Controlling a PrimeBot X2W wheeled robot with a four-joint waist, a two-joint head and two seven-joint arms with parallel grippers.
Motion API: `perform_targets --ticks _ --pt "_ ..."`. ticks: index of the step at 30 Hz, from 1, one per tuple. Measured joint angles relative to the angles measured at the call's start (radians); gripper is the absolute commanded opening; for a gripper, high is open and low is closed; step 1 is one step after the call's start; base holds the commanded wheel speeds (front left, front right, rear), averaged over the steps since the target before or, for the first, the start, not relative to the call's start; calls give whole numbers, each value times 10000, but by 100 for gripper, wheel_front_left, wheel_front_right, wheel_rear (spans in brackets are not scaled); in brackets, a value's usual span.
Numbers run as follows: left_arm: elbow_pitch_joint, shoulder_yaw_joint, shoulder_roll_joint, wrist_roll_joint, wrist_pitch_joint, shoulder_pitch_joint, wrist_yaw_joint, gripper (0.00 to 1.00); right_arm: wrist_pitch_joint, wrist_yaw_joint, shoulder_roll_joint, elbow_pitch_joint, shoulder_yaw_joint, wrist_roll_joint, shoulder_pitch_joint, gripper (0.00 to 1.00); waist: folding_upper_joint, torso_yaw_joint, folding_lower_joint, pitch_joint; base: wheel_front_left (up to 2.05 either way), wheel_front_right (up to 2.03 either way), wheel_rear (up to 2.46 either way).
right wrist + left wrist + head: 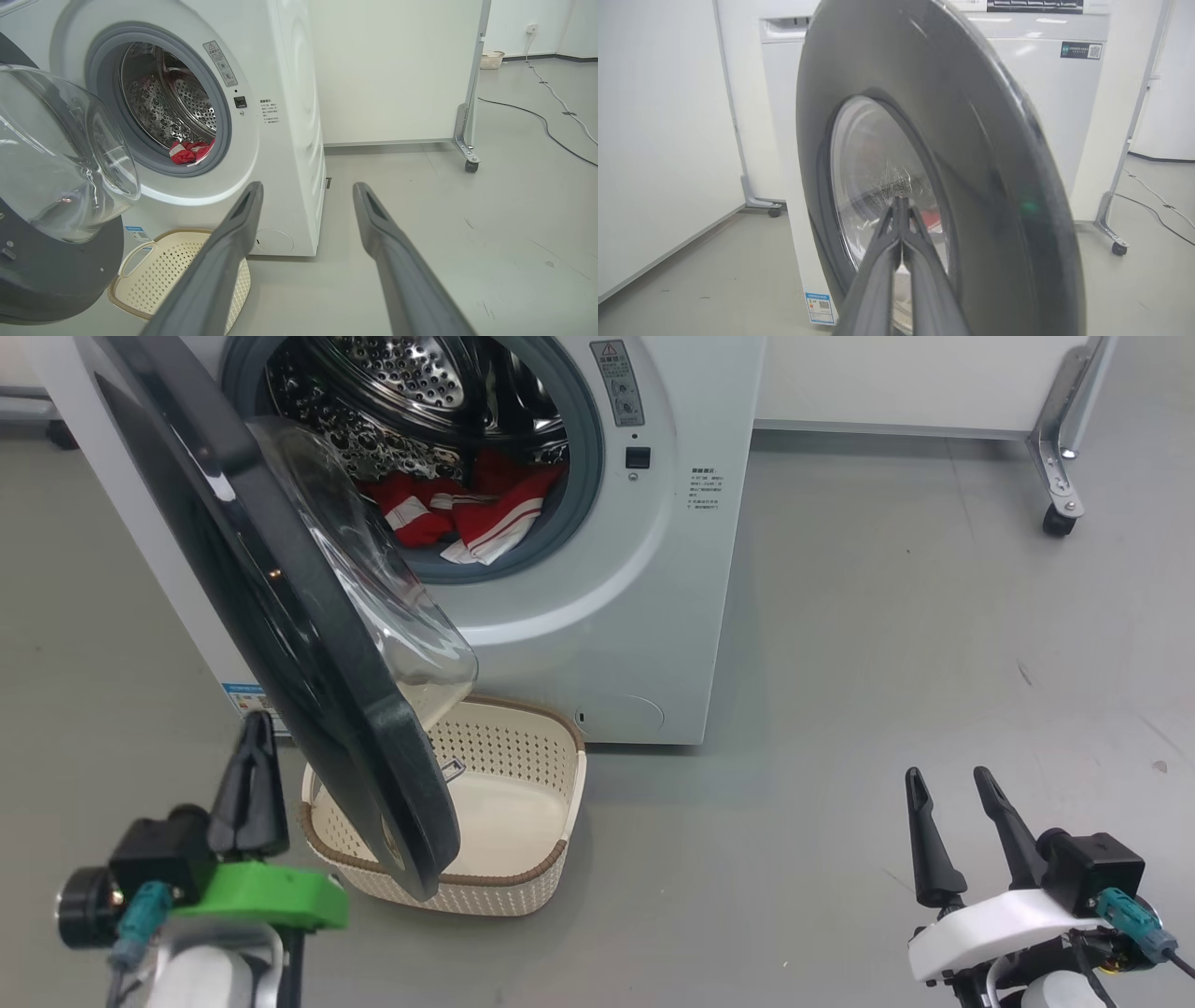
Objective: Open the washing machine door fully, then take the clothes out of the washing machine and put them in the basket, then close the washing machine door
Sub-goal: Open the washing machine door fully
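Note:
The white washing machine [607, 616] stands with its round black-rimmed door [308, 644] swung partly out to the left, glass bowl [373, 579] facing the drum. Red clothes with white stripes [467, 509] lie in the steel drum, seen too as clothes [189, 151]. The cream basket [523, 803] sits on the floor below the door, partly covered by its rim. My left gripper [254, 723] is shut with nothing in it, just left of the door's outer face; its closed fingertips [900, 201] point at the door's window [878, 177]. My right gripper [948, 775] hangs open over bare floor at the lower right.
A white partition on a metal leg with a castor [1060, 518] stands right of the washer. A cable [537, 116] runs across the grey floor far right, and a small basket [493, 59] sits by the far wall. Another white panel [658, 140] lies left of the washer.

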Motion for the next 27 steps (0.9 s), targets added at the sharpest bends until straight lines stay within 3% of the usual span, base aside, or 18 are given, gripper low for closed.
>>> perform_targets --ticks 5,12,27 --pt "-1076 456 144 169 -4 -960 -2 0 -2 0 61 -12 -82 -6 0 100 0 21 0 -15 0 0 0" --pt "-1904 368 353 382 -50 -2060 -165 0 -2 0 146 -12 13 -105 0 100 0 44 0 -37 0 0 0" --pt "-2401 -1101 433 913 853 -2975 -675 0 -2 0 360 2 58 -161 -3 100 0 -206 0 -34 0 0 0"
